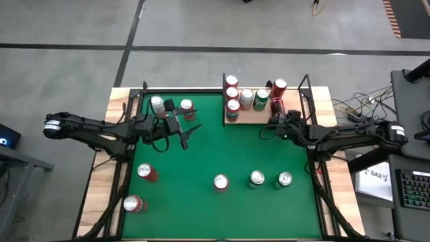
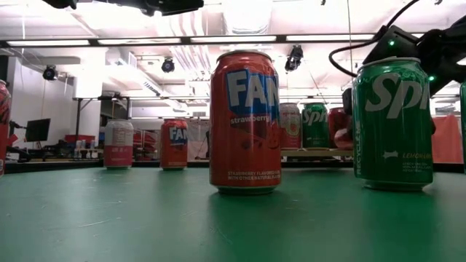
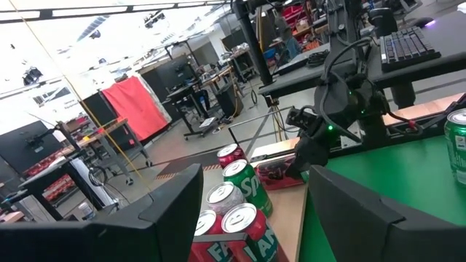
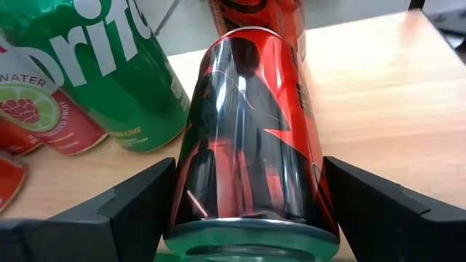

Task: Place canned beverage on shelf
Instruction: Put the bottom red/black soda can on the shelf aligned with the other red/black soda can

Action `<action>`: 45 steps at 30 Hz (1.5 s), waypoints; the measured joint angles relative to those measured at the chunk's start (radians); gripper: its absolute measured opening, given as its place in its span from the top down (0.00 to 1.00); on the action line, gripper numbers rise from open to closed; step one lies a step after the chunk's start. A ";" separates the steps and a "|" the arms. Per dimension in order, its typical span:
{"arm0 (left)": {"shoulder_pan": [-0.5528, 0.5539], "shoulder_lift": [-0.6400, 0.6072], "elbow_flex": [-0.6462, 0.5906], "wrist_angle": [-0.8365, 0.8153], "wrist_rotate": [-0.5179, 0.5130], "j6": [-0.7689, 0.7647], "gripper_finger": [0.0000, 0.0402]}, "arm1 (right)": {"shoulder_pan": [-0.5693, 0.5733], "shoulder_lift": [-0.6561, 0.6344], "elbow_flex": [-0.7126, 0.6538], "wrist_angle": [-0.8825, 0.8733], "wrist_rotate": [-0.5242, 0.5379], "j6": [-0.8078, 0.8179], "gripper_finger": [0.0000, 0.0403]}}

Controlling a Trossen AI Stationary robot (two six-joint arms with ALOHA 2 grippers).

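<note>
Red-and-black can [image 4: 251, 138] fills the right wrist view, lying tipped on the shelf [image 4: 378, 94], the right gripper [image 1: 279, 118] with jaws apart either side. Light, slick, dentable: take its mid-body. Its label's unreadable. Left gripper [image 1: 180, 124] hovers mid-table, jaws apart, empty.

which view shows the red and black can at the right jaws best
Right wrist view: the red and black can fills the frame, between open fingers on the shelf. High view shows only its top; left wrist view, distant and half hidden; low view, unclear.
</note>
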State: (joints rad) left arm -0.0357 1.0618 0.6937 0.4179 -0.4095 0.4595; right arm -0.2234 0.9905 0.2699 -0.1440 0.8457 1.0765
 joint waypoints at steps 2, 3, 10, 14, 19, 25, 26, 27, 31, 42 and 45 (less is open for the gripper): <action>0.000 0.000 0.000 0.000 0.000 0.000 0.42 | 0.000 0.000 0.000 -0.004 -0.002 0.006 0.20; 0.000 0.000 0.000 0.000 0.000 0.000 0.42 | 0.000 -0.002 0.000 -0.004 -0.001 0.007 0.21; 0.000 0.000 0.000 0.000 0.000 0.000 0.42 | 0.003 -0.048 0.010 -0.003 0.003 -0.025 0.27; 0.000 0.000 0.000 0.000 0.000 0.000 0.42 | 0.004 -0.094 0.024 -0.020 -0.014 -0.067 0.27; 0.000 0.000 0.000 0.000 0.001 -0.007 0.42 | 0.025 -0.159 0.050 -0.022 -0.008 -0.106 0.27; -0.001 0.000 0.000 0.001 0.046 -0.022 0.42 | 0.083 -0.231 0.078 -0.023 0.022 -0.143 0.27; -0.001 0.000 0.000 0.001 0.063 -0.024 0.42 | 0.094 -0.241 0.084 -0.024 0.029 -0.148 0.27; -0.001 0.000 0.000 0.002 0.076 -0.027 0.42 | 0.107 -0.251 0.091 -0.029 0.037 -0.153 0.27; -0.003 0.000 0.000 0.008 0.088 -0.032 0.42 | 0.164 -0.277 0.120 -0.044 0.071 -0.173 0.27; -0.003 0.005 0.000 0.049 0.266 -0.077 0.42 | 0.337 -0.288 0.212 0.014 0.186 -0.276 0.27; -0.003 0.026 0.000 0.094 0.346 -0.101 0.42 | 0.385 -0.268 0.214 0.154 0.190 -0.376 0.27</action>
State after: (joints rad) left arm -0.0386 1.0875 0.6933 0.5121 -0.0637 0.3586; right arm 0.1613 0.7226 0.4836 0.0096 1.0358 0.7002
